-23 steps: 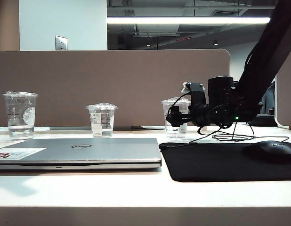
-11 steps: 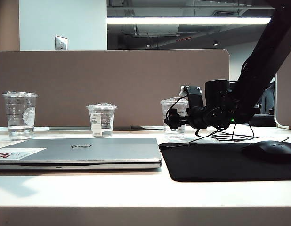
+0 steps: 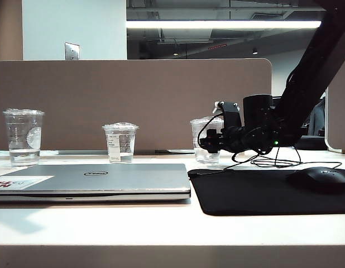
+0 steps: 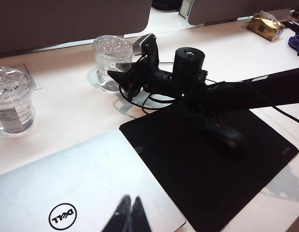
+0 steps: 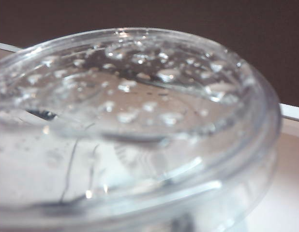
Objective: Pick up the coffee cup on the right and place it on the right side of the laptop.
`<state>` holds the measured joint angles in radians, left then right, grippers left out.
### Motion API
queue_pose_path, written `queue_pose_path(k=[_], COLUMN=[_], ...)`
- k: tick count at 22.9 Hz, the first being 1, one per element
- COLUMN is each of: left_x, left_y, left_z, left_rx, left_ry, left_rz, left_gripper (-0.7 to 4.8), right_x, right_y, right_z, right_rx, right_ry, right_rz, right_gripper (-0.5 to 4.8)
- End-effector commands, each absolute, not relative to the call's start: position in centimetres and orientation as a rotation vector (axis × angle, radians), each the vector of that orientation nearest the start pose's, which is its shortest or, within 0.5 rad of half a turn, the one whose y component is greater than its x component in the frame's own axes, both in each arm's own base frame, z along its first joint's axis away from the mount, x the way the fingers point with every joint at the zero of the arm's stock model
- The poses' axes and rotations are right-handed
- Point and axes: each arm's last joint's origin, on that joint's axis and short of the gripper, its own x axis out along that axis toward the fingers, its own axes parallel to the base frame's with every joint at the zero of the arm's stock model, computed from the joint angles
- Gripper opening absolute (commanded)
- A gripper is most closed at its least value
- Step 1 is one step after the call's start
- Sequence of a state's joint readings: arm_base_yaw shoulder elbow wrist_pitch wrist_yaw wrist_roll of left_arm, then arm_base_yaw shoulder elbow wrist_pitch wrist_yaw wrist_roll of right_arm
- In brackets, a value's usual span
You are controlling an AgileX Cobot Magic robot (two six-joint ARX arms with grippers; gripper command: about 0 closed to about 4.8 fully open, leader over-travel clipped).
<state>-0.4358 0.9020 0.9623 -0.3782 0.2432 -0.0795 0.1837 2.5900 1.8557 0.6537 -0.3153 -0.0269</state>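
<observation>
change: against a second ago, the right claw [image 3: 209, 142] has barely moved but its jaws have closed partway, still overlapping the cup's right side in the exterior view; the cup stands where it stood.
meaning: I judge the reach is finishing and the grasp starting; the cup is not yet lifted.
right claw: its jaws seem to flank the cup [image 4: 112, 63] in the left wrist view, about half open, but whether they press its wall, I cannot tell.
cup: upright on the surface [image 3: 161, 226], far of the mat [image 3: 262, 192], right of the laptop [image 3: 100, 180]; its beaded lid [image 5: 140, 87] fills the right wrist view.
left claw: jaws [image 4: 130, 215] narrow, tips near touching, holding nothing, over the laptop [image 4: 67, 193] lid.
remaining: lift, then set down right of the laptop.
</observation>
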Motion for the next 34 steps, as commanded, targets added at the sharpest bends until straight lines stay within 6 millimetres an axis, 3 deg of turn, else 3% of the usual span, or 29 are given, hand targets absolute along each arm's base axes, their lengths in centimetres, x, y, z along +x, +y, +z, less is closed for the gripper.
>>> queue_pose_path(k=[1,7,14,22,29,34], left_x=[16.7,16.7,16.7,16.7,16.7,16.7], left_y=[-8.6,-8.6,-8.6,-8.6,-8.6,-8.6], left_z=[35.8,35.8,35.8,35.8,35.8,35.8], left_rx=[-0.047,-0.047,-0.046,-0.047,-0.047,-0.047], left_ry=[0.330,0.330,0.330,0.330,0.330,0.330], left_rz=[-0.667,-0.667,-0.667,-0.667,-0.667,-0.667], left_gripper=[-0.05,-0.05,-0.05,-0.05,-0.05,-0.05], right_x=[55.1,55.0,54.3,51.9,50.2,49.2], right_y=[11.2,11.2,11.1,10.5,10.0,9.9], right_z=[12.3,14.0,19.7,27.5,31.6,33.3], right_rx=[-0.022,-0.024,-0.027,-0.030,-0.034,-0.033], right_ry=[0.044,0.018,-0.027,-0.013,-0.053,-0.038], right_rz=[0.503,0.503,0.502,0.499,0.492,0.493], right_gripper=[2.31,2.31,2.31,2.31,2.31,2.31])
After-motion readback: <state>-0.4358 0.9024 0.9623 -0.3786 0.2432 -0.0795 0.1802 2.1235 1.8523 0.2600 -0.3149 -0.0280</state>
